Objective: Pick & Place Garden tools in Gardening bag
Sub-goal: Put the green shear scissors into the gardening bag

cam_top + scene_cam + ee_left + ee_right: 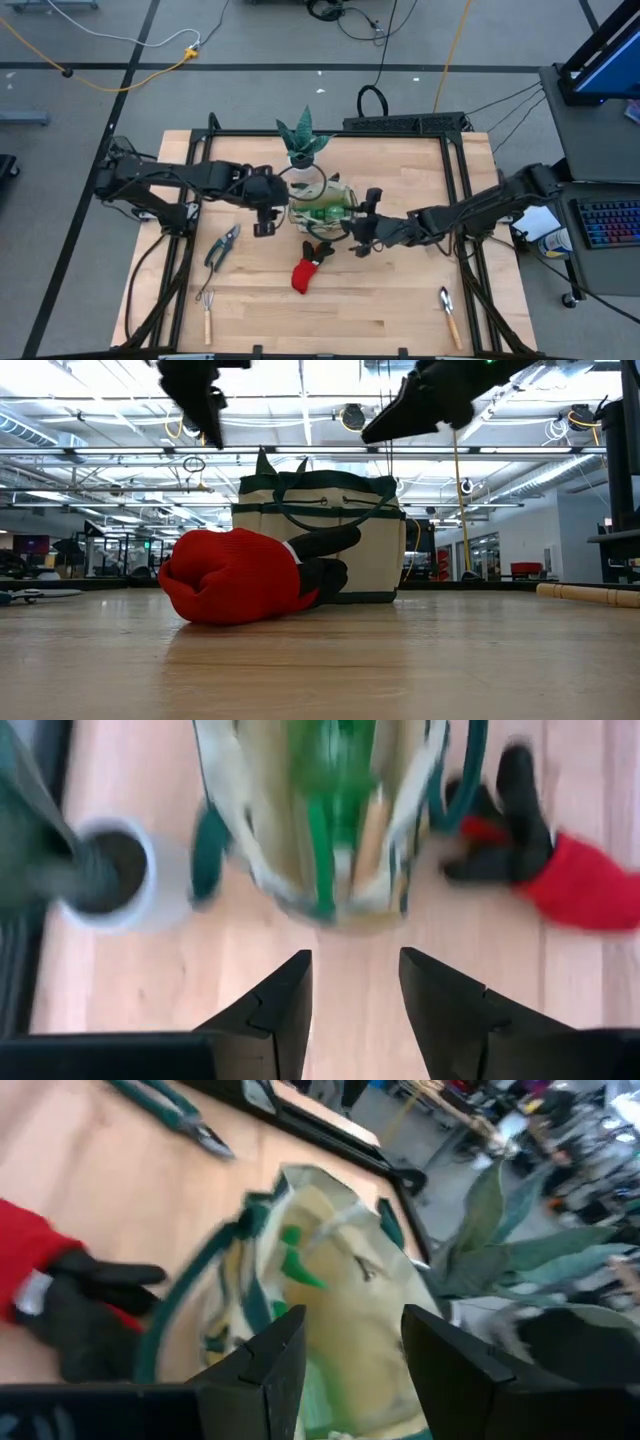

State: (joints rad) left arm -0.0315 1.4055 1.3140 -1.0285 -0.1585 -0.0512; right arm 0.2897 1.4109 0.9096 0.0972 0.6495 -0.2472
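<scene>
The beige gardening bag (322, 205) with green trim stands at the table's middle, and a green spray bottle (322, 820) shows inside it. The red-and-black glove (310, 268) lies on the table just near of the bag. Green-handled pruning shears (222, 246) lie to the left. A wooden-handled fork (207, 312) lies at the near left, and a trowel (449, 314) at the near right. My left gripper (355, 960) is open and empty at the bag's left side. My right gripper (352, 1320) is open and empty, raised by the bag's right side.
A green spiky plant (303, 143) in a white pot (150, 900) stands right behind the bag, toward the far edge. A black frame (400, 125) runs along the table's far and side edges. Bare wood lies near of the glove.
</scene>
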